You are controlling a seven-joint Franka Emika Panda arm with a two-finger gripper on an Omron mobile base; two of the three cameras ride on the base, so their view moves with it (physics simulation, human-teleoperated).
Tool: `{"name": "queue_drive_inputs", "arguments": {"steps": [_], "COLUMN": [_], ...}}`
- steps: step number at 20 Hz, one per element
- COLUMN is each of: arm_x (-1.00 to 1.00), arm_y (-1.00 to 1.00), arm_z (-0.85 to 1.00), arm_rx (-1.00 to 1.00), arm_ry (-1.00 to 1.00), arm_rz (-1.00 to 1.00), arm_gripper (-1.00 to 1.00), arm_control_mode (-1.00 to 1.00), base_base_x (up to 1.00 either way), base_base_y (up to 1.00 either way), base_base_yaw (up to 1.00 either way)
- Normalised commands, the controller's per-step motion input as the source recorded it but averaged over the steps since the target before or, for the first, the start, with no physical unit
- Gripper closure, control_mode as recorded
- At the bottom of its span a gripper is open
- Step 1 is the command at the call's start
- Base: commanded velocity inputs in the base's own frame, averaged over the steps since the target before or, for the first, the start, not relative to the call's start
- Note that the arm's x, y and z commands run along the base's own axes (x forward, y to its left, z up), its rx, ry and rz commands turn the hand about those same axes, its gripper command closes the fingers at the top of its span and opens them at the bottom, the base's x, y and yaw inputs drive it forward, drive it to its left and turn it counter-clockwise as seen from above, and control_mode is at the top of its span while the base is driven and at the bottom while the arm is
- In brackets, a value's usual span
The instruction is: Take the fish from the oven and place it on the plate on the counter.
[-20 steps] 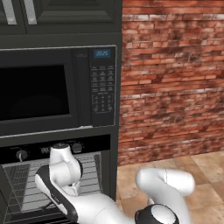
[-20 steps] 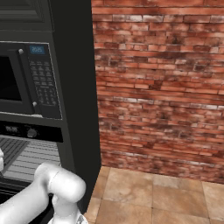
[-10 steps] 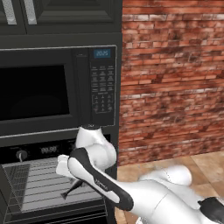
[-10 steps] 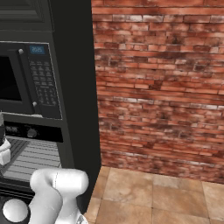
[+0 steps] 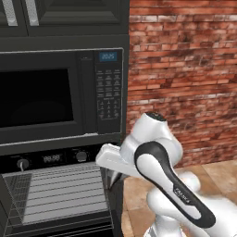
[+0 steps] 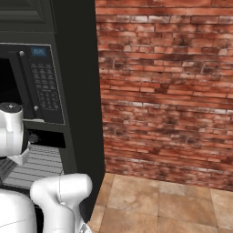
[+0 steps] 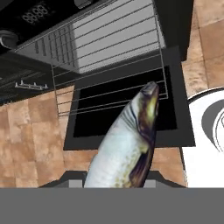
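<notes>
In the hand view the fish [image 7: 127, 144] rises from between my gripper's [image 7: 114, 181] fingers: silver-grey, with a darker yellowish belly edge, its head pointing away from the hand. The jaws are shut on its middle. Below it lies the oven [image 7: 127, 109] with its door let down and the grey wire rack [image 7: 113, 30] behind. In the left base view my hand [image 5: 111, 162] hangs at the right edge of the oven [image 5: 51, 194], just outside the cavity. The plate and the counter are out of view.
A black microwave [image 5: 41, 97] with a keypad sits directly above the oven. A red brick wall [image 6: 168, 91] stands to the right. Tan floor tiles [image 6: 159, 205] lie beneath it. The tall dark cabinet side [image 6: 79, 91] borders the oven.
The arm has swung right and upward from in front of the oven rack. The hand has come out to the oven's right edge. The base views have not shifted.
</notes>
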Motion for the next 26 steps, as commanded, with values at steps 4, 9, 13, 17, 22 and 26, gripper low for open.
{"name": "queue_drive_inputs", "arguments": {"steps": [4, 9, 13, 17, 22, 26], "arm_x": [-0.04, 0.03, 0.02, 0.00, 0.03, -0.04], "arm_y": [-0.93, -0.93, -0.73, -0.50, -0.01, 0.00], "arm_z": [0.98, 0.84, 0.60, 0.52, 0.42, 0.04], "arm_rx": [0.13, 0.06, 0.00, 0.00, -0.26, -0.34], "arm_ry": [-0.18, -0.16, -0.21, -0.21, 0.00, 0.00], "arm_rz": [0.17, 0.19, 0.18, 0.17, 0.07, 0.03], "arm_gripper": [1.00, 1.00, 1.00, 1.00, 1.00, 1.00], "arm_control_mode": [-1.00, -1.00, -1.00, -1.00, -1.00, -1.00], "base_base_x": [0.00, 0.00, 0.00, 0.00, 0.00, 0.00], "base_base_y": [0.00, 0.00, 0.00, 0.00, 0.00, 0.00], "base_base_yaw": [0.00, 0.00, 0.00, 0.00, 0.00, 0.00]}}
